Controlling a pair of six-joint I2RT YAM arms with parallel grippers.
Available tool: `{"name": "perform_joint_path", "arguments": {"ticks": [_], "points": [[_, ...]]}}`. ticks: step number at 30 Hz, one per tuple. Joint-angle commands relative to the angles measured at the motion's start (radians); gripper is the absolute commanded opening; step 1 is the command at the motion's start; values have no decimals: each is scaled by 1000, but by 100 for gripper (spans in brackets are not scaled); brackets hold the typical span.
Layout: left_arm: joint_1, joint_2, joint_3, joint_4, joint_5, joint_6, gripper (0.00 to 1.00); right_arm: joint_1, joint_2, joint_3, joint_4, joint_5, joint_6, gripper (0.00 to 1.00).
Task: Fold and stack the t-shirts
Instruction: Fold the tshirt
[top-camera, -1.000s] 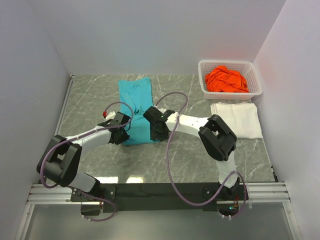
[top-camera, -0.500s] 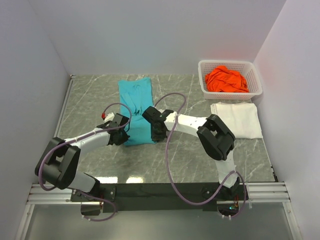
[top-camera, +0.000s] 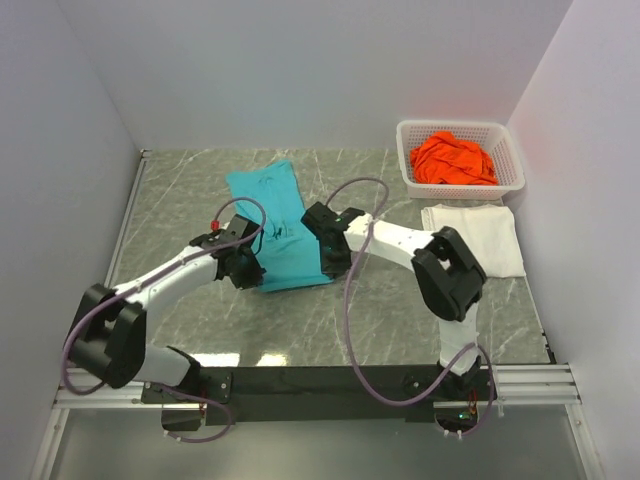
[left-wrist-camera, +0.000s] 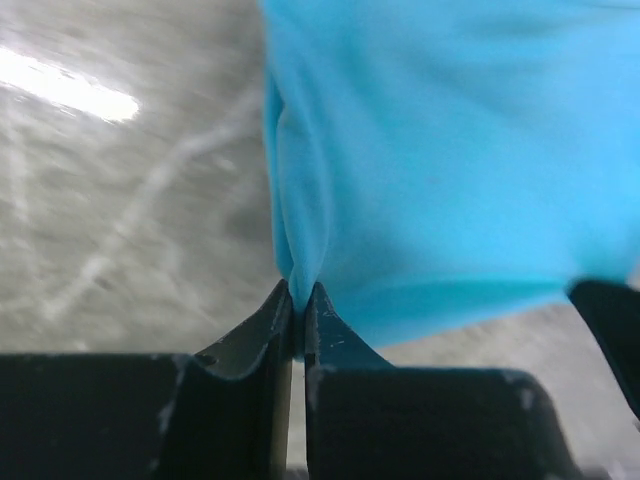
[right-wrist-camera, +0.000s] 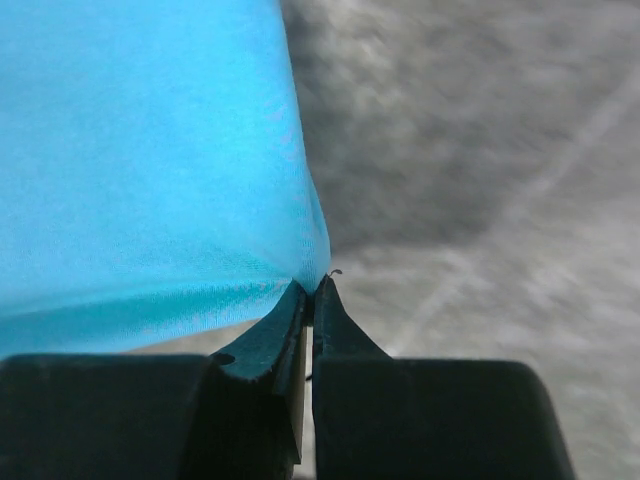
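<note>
Teal soft-cloth t-shirt (top-camera: 285, 250) lies mid-frame in the overhead view; left gripper (left-wrist-camera: 298, 291) and right gripper (right-wrist-camera: 311, 286) each pinch a near corner.

From above, we cannot see the near corners of the teal t-shirt (top-camera: 290, 250): the left gripper (top-camera: 250, 275) and right gripper (top-camera: 330, 268) cover them. In both wrist views the cloth runs past the frame's top, and the table (left-wrist-camera: 120, 200) is blurred.

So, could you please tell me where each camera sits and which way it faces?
Top external: above and behind the robot, looking down; both arms over the solid teal cloth t-shirt.
Left wrist: looks along the left end effector, shut on its edge.
Right wrist: likewise, right end effector shut on its corner.
Shared: all show the teal shirt.
</note>
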Motion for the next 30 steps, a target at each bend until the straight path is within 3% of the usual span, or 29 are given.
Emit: {"name": "perform_joint_path", "arguments": {"ticks": [1, 8, 15, 19, 24, 30], "points": [[-32, -122, 48, -176, 76, 16, 1, -10, -158, -35, -159, 69, -86, 0], [-210, -305, -71, -216, 218, -108, 1, 61, -391, -278, -205, -39, -83, 0], [-504, -509, -159, -242, 260, -337, 1, 191, -589, -331, -395, -39, -25, 0], [-628, -594, -194, -279, 242, -493, 1, 211, -640, -277, -499, -39, -30, 0], [-636, -698, -167, -337, 165, -613, 1, 211, -584, -98, -596, -19, -97, 0], [-633, -765, -64, -501, -97, -782, 0, 171, -432, 129, -621, 4, -195, 0]]}}
